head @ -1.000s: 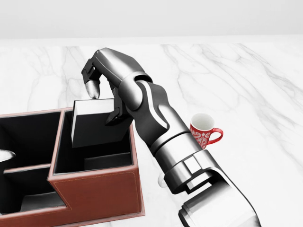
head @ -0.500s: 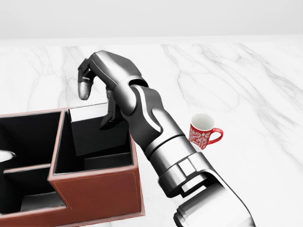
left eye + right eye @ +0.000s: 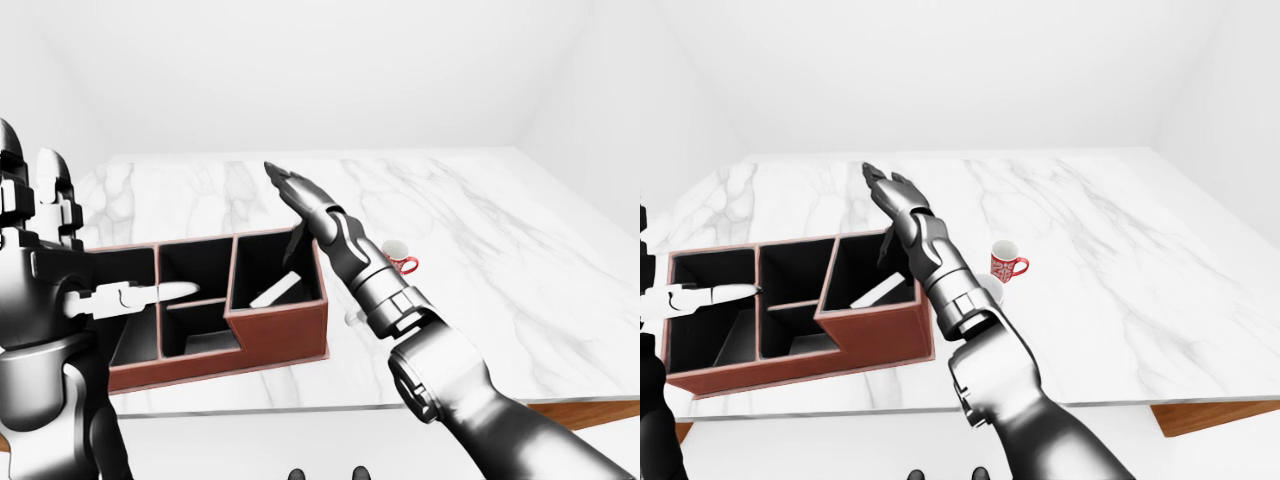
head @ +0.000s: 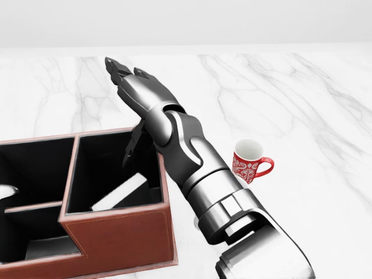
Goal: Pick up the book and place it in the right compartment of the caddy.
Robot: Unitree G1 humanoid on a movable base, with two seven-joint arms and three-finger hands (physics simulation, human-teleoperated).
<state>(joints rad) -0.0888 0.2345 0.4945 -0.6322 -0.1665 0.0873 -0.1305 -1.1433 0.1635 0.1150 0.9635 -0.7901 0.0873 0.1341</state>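
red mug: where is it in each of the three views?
Left-eye view: the mug is right of centre, mostly hidden behind the right arm.
Head view: right of centre, fully visible, just right of the forearm.
Right-eye view: near centre, clear of the arm.
Shared landmark: the caddy; the mug sits to its right in every view.

arms: glossy silver-black shells | right hand: dark segmented fingers
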